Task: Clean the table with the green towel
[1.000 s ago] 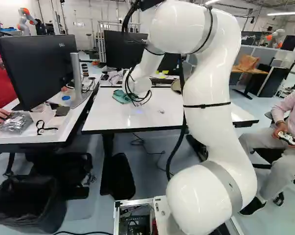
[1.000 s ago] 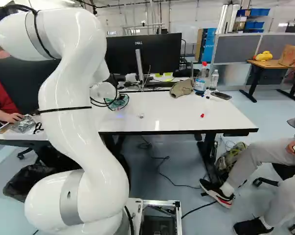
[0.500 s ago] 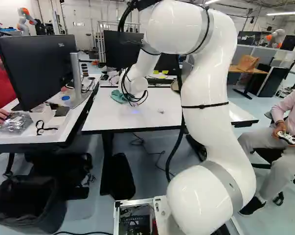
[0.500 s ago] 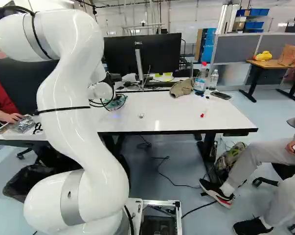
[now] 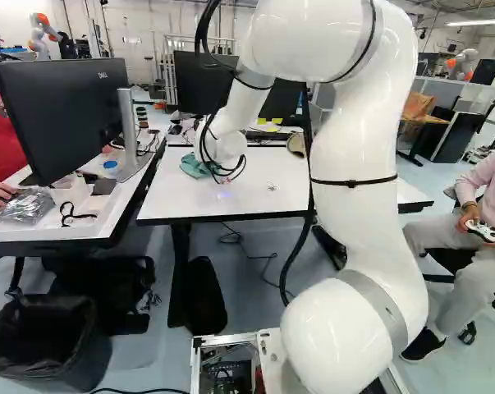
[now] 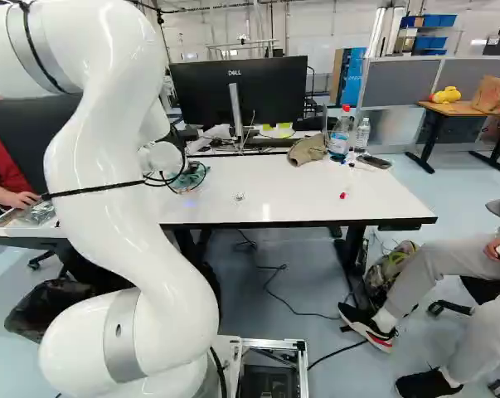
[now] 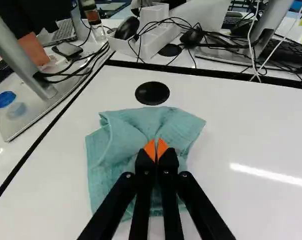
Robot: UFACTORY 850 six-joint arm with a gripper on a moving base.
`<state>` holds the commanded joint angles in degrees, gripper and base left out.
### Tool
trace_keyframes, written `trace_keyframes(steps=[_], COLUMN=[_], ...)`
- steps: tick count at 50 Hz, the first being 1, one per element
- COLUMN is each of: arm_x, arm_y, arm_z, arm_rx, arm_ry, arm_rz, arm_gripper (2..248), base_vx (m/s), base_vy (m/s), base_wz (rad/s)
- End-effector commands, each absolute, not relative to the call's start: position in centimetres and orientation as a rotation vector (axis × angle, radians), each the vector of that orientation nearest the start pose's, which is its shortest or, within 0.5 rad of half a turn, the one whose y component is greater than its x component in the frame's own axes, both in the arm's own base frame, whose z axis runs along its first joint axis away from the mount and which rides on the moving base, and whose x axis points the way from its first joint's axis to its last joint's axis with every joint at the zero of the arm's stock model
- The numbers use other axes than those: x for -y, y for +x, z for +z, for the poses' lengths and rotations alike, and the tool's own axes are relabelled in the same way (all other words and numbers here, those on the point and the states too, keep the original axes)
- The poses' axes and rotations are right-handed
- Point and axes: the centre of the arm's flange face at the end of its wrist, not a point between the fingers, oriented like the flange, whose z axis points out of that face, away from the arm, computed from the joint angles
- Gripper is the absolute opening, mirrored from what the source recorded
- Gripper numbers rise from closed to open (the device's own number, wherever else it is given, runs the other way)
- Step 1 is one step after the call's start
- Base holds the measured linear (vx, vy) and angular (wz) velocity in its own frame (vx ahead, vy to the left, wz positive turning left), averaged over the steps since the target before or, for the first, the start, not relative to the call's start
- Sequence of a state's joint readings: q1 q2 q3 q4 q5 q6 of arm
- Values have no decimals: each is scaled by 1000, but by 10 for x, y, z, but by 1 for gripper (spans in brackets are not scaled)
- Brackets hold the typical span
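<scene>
On white tabletop (image 7: 246, 125), claw (image 7: 156, 146) clenches green towel (image 7: 101, 157)

It spreads rumpled around the fingertips, near a round black cap (image 7: 152, 93). A shallow pinch could slip under wiping drag; pressing too low could scrape the tips.

Green towel (image 7: 108, 145) on white table (image 7: 251, 130)

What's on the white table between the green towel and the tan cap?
A small cluster of bits between the green towel and the tan cap, seen in the right base view.
</scene>
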<state>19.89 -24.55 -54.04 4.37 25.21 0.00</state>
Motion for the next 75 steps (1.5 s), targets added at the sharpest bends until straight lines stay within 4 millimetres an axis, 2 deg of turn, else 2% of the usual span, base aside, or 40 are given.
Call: trace_keyframes(steps=[17,34,45,75], arm_x=[-194,-181,-181,-178], arm_y=[510,479,478,471], arm_z=[372,375,377,411], arm_rx=[376,376,376,366], arm_ry=[-2637,-2651,-2647,-2596], arm_rz=[-1323,-1303,-1309,-1384], arm_gripper=[25,25,25,25], base_vx=[0,0,0,0], base_vy=[0,0,0,0], base_wz=[0,0,0,0])
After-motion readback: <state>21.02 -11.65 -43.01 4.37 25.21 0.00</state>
